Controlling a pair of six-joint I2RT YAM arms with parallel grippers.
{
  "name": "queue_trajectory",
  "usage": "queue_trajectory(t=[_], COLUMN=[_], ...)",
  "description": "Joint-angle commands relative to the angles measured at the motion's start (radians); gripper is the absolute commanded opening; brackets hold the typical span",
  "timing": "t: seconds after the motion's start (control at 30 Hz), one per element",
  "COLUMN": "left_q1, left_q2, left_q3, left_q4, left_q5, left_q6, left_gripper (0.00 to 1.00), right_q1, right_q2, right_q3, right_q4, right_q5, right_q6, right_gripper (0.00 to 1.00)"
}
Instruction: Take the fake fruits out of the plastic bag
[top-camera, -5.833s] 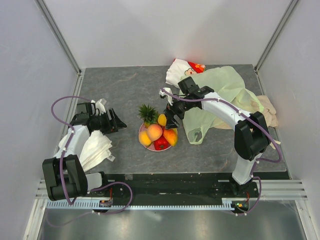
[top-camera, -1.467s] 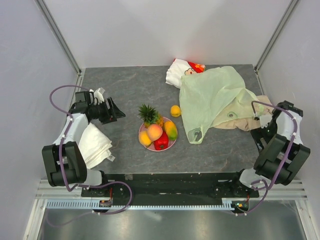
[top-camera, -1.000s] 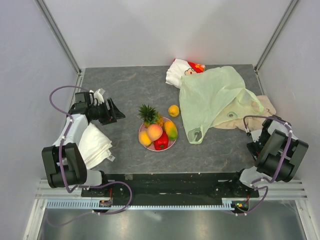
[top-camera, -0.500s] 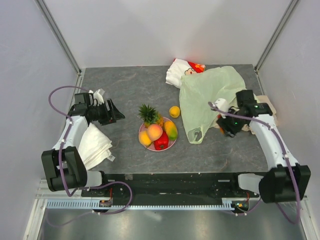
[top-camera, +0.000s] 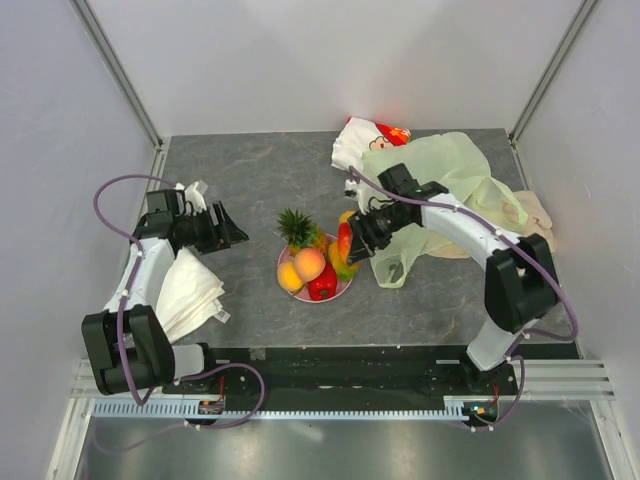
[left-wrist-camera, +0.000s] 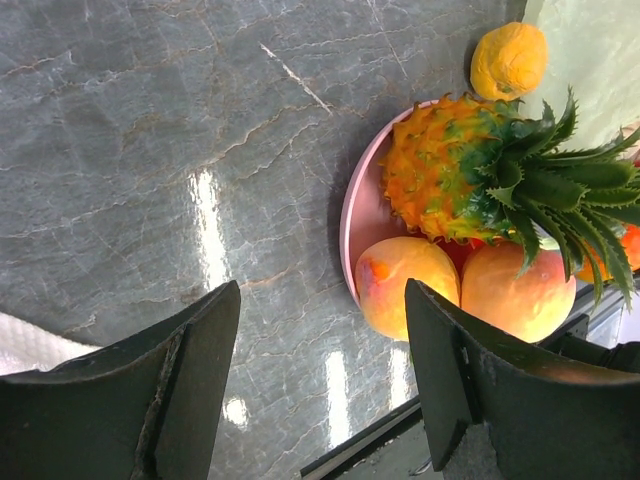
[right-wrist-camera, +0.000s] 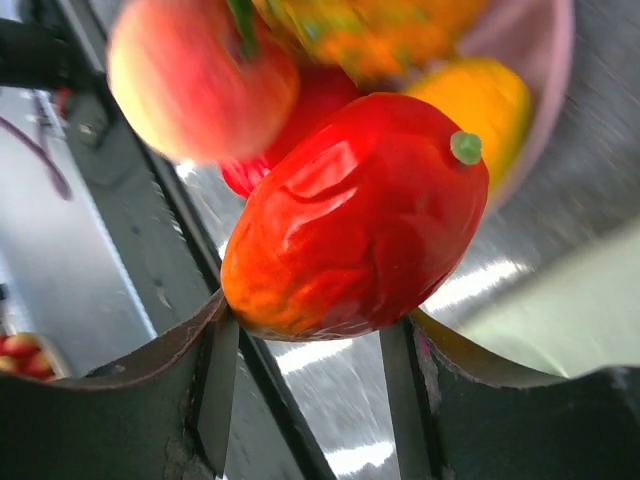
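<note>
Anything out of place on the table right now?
One orange sits on the table beside the pink plate, not on it. The red fruit held by the right gripper looks dented.

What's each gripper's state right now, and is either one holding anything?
Left gripper: open, holding nothing.
Right gripper: closed on a red fruit.

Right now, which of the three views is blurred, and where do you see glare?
Right wrist view: the red fruit up close is fairly sharp, while the peach and plate behind it are smeared and out of focus. Left wrist view: crisp, with white glare streaks on the table. Top view: even light, soft shadows, no obvious blur.
</note>
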Motion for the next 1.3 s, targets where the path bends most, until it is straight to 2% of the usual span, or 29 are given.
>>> queue_trajectory(t=[0.0, 0.17, 0.57, 0.8, 0.83, 0.9, 1.27], left_q1=[0.011, 0.021, 0.034, 0.036, 0.034, 0.036, 0.036], left_q2=[-0.040, -0.071, -0.090, -0.085, -0.085, -0.083, -0.077], left_q3=[-0.007, -0.027, -0.047, -0.044, -0.044, -0.045, -0.047], left_q4=[-0.011, -0.017, -0.019, -0.019, -0.017, -0.017, -0.011], left_q5=[-0.009, -0.010, -0.004, -0.004, -0.004, -0.004, -0.001], left_q6=[0.058, 0.062, 0.061, 0.062, 0.062, 0.064, 0.064], left_gripper=[0.74, 0.74, 0.75, 0.75, 0.75, 0.75, 0.75], right_q1=[0.048, 0.054, 0.065, 0.069, 0.071, 0.071, 0.069], right_q2=[0.108, 0.171, 0.214, 0.217, 0.219, 0.217, 0.187], right_q3=[0.114, 0.173, 0.153, 0.159, 0.157, 0.154, 0.173], right_q4=[0.112, 0.087, -0.003, -0.021, -0.026, -0.032, -0.069], right_q5=[-0.127, -0.145, -0.137, -0.121, -0.121, -0.113, -0.078], right_q6=[0.163, 0.194, 0.173, 0.147, 0.145, 0.140, 0.119], right_gripper=[0.41, 0.42, 0.47, 0.65, 0.73, 0.98, 0.98])
